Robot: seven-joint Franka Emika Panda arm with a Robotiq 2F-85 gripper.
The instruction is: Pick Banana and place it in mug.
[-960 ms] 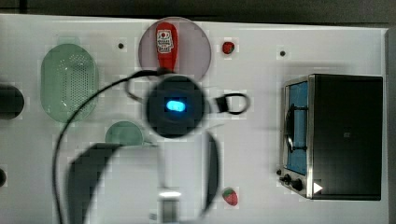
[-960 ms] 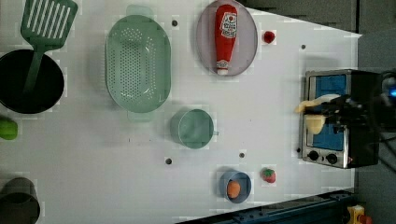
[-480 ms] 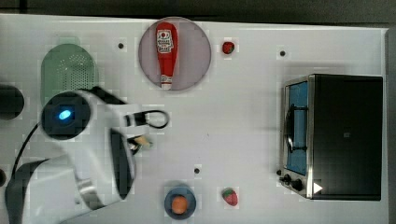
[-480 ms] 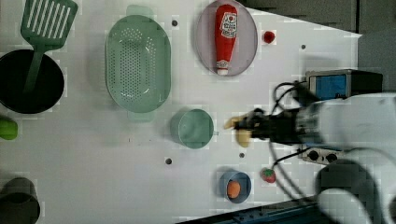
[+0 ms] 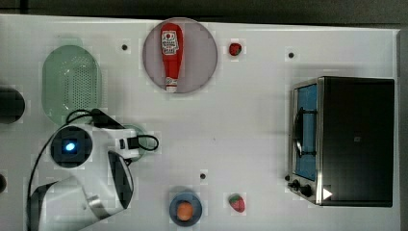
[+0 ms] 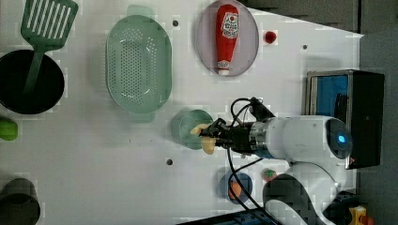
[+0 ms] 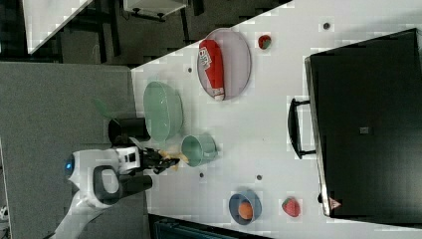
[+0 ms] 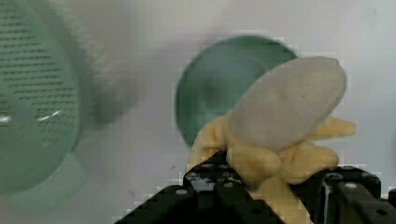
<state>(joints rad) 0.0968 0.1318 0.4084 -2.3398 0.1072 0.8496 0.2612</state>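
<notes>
The banana (image 8: 285,116) is a pale yellow toy with peeled-back yellow skin flaps and a cream, rounded flesh end. One banana, one teal mug (image 6: 185,129), two strawberries (one (image 5: 235,48) near the pink plate (image 5: 202,53), one (image 5: 236,202) by the blue dish (image 5: 174,211)), one ketchup bottle (image 5: 171,54). The gripper (image 6: 211,136) is clamped on the banana, holding it over the mug's rim above the bench (image 5: 250,125).

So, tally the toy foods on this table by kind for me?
banana, held in the jaws at the mug: 1
strawberries: 2
orange fruit in the blue dish: 1
ketchup bottle on the pink plate: 1
green fruit at the left view's left edge: 1
Total: 6
</notes>
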